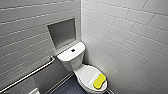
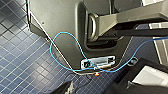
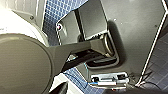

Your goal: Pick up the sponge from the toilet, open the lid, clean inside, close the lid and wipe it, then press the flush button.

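Observation:
The white toilet (image 1: pixel 72 62) stands in the corner of a tiled room, low and centre in the head view. Its lid (image 1: pixel 86 73) is down. The yellow sponge (image 1: pixel 99 81) lies on the lid's near right part. The dark round flush button (image 1: pixel 73 50) sits in the flat top of the tank. Both my grippers stand open, with nothing held in them. Both wrist views look down along my own grey base onto the blue tiled floor (image 2: pixel 20 57).
A metal grab bar (image 1: pixel 30 73) slants along the left wall. A recessed niche (image 1: pixel 62 32) sits in that wall above the tank. White tiled walls close in on both sides. Dark blue floor (image 1: pixel 66 87) shows left of the bowl. A blue cable (image 2: pixel 53 47) loops over my base.

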`<state>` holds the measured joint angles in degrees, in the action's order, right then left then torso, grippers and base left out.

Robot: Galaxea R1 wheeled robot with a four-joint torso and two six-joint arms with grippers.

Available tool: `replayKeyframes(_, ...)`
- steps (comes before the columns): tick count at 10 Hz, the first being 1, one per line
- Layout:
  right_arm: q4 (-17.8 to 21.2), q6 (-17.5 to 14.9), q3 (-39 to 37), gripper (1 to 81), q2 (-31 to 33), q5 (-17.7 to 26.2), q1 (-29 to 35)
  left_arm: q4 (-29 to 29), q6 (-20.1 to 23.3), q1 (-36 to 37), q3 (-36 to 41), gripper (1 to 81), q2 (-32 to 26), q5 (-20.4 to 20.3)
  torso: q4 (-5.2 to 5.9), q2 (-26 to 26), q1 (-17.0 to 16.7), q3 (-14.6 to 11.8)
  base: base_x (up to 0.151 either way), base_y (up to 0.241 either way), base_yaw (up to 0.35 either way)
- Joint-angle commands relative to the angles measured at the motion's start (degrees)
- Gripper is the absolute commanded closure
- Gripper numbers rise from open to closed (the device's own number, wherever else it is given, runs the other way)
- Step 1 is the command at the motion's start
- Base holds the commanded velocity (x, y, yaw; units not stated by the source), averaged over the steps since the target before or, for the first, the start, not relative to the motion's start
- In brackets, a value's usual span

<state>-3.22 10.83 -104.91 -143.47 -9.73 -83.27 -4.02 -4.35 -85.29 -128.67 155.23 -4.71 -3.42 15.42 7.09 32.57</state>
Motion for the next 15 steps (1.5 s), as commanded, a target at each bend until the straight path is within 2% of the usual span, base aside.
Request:
replayKeyframes(1, 1.46, 4.11, 6.31, 1.0, 7.91, 0.41, 5.16, 0.24, 0.13, -0.54, 1.14, 1.0, -0.54, 4.0, 0.0, 5.64, 3.63, 5.24, 0.0, 0.0, 0.0)
replayKeyframes(3, 1.46, 6.75, 6.13, 1.0, 9.58, 0.32, 7.28, 0.33, -0.04, -1.07, 1.05, 1.0, -0.27, 3.65, 0.0, 9.66, 6.21, 7.91, 0.0, 0.0, 0.0)
replayKeyframes(5, 1.55, 10.36, 5.26, 1.0, 10.72, 0.41, 11.05, 0.33, -0.13, -1.59, 0.61, 1.0, -0.18, 3.56, 0.0, 14.26, 9.23, 5.73, 0.0, 0.0, 0.0)
replayKeyframes(8, 1.81, 11.23, 3.15, 1.0, 10.28, 0.5, 16.59, 0.42, -0.13, -1.6, -0.09, 1.0, 0.43, 3.73, 0.0, 20.33, 13.03, 6.47, 0.0, 0.0, 0.0)
replayKeyframes(9, 1.81, 12.55, 2.62, 1.0, 10.37, 0.59, 18.18, 0.42, -0.13, -1.87, -0.35, 1.0, 0.7, 3.83, 0.0, 22.78, 14.58, 6.49, 0.0, 0.0, 0.0)
replayKeyframes(11, 1.73, 17.56, 1.21, 1.0, 10.46, 0.5, 20.37, 0.42, -0.13, -2.74, -1.41, 1.0, 1.75, 3.91, 0.0, 26.53, 16.94, 6.49, 0.0, 0.0, 0.0)
replayKeyframes(12, 1.72, 18.61, 1.3, 1.0, 10.46, 0.41, 21.78, 0.42, -0.13, -3.35, -1.67, 1.0, 2.19, 3.91, 0.0, 28.94, 18.45, 6.51, 0.0, 0.0, 0.0)
replayKeyframes(13, 1.72, 19.23, 1.56, 1.0, 10.46, 0.41, 23.27, 0.33, -0.13, -4.06, -2.72, 1.0, 3.42, 3.91, 0.0, 36.59, 23.34, 6.51, 0.0, 0.0, 0.0)
replayKeyframes(14, 1.72, 20.11, 1.65, 1.0, 10.46, 0.41, 24.76, 0.33, -0.13, -4.49, -4.04, 1.0, 4.39, 3.83, 0.0, 33.23, 21.14, 7.88, 0.0, 0.0, 0.0)
replayKeyframes(15, 1.72, 20.99, 1.83, 1.0, 10.46, 0.41, 26.52, 0.24, -0.13, -4.93, -6.24, 1.0, 6.06, 3.83, 0.0, 35.37, 22.47, 9.35, 0.0, 0.0, 0.0)
